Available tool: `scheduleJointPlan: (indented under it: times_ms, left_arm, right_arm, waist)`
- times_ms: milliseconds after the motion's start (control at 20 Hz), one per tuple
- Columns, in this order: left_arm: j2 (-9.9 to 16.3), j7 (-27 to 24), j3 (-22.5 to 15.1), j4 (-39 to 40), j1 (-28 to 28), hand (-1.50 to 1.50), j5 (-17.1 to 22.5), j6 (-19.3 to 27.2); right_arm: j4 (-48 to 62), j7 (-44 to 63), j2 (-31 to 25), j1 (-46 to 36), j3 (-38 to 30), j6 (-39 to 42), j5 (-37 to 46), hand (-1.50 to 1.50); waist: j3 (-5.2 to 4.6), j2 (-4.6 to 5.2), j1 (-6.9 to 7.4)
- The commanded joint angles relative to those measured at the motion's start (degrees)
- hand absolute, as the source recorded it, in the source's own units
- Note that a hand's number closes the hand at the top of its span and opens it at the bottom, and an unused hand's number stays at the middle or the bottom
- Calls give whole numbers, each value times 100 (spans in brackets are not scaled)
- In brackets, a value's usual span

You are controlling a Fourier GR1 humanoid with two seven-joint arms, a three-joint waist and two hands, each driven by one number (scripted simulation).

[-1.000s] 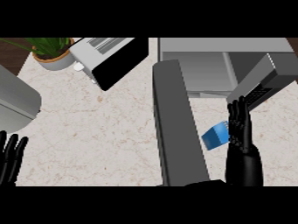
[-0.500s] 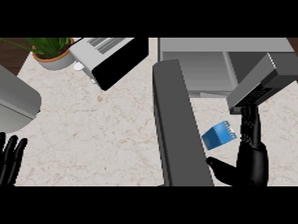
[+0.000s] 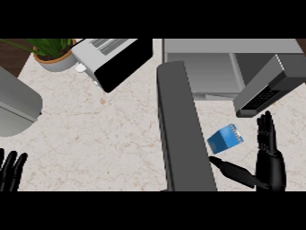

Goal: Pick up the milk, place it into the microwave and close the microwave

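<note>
Counter: one pale, speckled stone top is shown from steeply above; everything else listed here stands or lies on it.

Microwave: one grey unit is seen at the upper right, with its cavity open toward the viewer.

Microwave door: one long dark grey panel is swung outward and runs from the unit's left corner down to the lower edge of the view.

Milk: one blue carton is counted. It lies tilted on the counter, just right of the open door and below the slanted grey appliance, outside the cavity. Pale stripes are seen along its upper right edge.

Right hand: one black hand is shown at the lower right. Its fingers are held straight and close together, pointing up the view, and its thumb is stretched left toward the door. The carton lies in the gap between thumb and fingers, near them; nothing is grasped.

Left hand: one black hand is in the lower left corner, fingers straight and slightly spread, well apart from the carton.

Slanted grey appliance: one is seen at the right, its dark underside turned toward the carton.

Toaster: one, white and black, is at the top centre.

Potted plant: one, at the upper left.

Large grey object: one is cut by the left edge; it cannot be identified.
</note>
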Motion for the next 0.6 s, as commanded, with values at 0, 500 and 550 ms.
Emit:
scheduleJointPlan:
  times_ms: [0, 500, 550]
  left_arm:
    - [-4, 122, 145, -50, -161, -150, 66, 26]
    - [-25, 221, -174, -310, 93, -150, -36, 158]
    - [303, 234, 774, -182, 5, -150, 746, -342]
  right_arm:
    - [684, -284, -99, -273, -333, 366, -235, -150]
    - [2280, -1137, -293, -689, -914, 804, -340, -150]
    - [2240, -1084, 6, -736, -693, 490, -112, -150]
  waist:
    - [1, 6, 0]
    - [3, 7, 10]
    - [0, 5, 13]
